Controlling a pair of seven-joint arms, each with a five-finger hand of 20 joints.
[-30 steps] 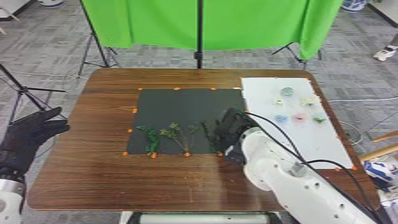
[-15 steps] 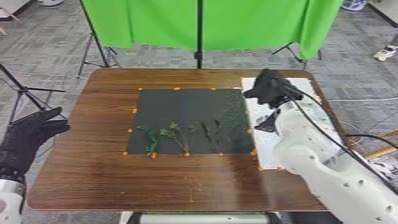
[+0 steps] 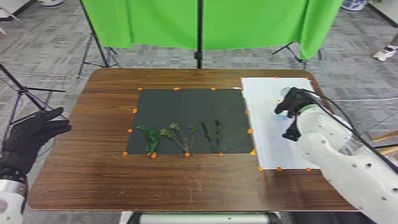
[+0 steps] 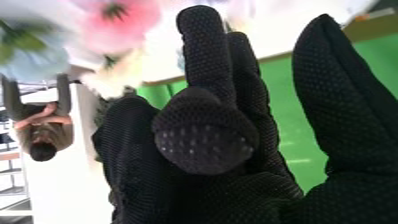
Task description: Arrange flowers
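"Which step is this?"

"Picking a bloom, I'd judge. The right hand (image 3: 290, 103) has its fingers (image 4: 202, 45) well curled, holding nothing I can see. The pink flower (image 4: 122, 24) is near them, the green stems (image 3: 171, 133) well to their left."

"Next?"

"Probably pinch one bloom."

"Any change?"

"The fingers have shifted right, farther from the dark mat (image 3: 182, 107)."
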